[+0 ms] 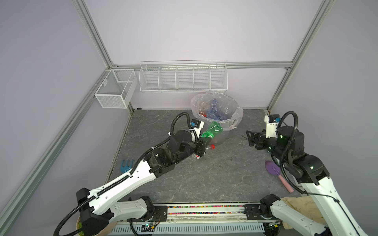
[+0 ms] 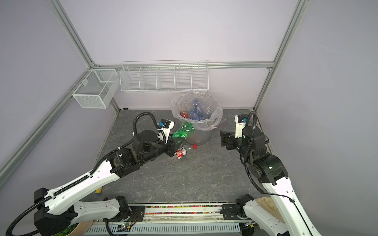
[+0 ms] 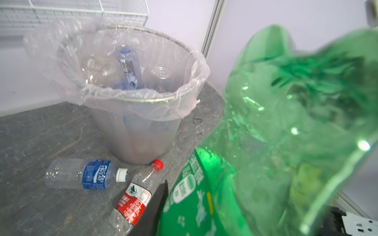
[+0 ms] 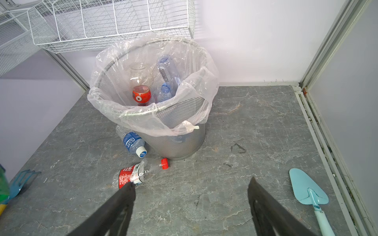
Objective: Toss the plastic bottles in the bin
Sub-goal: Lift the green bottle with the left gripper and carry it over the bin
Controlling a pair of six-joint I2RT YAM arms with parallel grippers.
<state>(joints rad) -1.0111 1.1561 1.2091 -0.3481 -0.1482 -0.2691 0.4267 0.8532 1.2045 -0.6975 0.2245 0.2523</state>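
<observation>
Bin (image 1: pixel 222 133) is sitting at the table's far edge under the wire baskets (image 1: pixel 183 78), already holding several bottles (image 4: pixel 143 90). Left gripper (image 1: pixel 202 146) is pinching the green bottle (image 1: pixel 211 130), tilted up just beside the bin's rim. Right gripper (image 4: pixel 191 196) is hanging spread, holding nothing. Red-label bottle (image 4: pixel 133 173) and blue-label bottle (image 4: pixel 132 143) are lying by the bin's base.
</observation>
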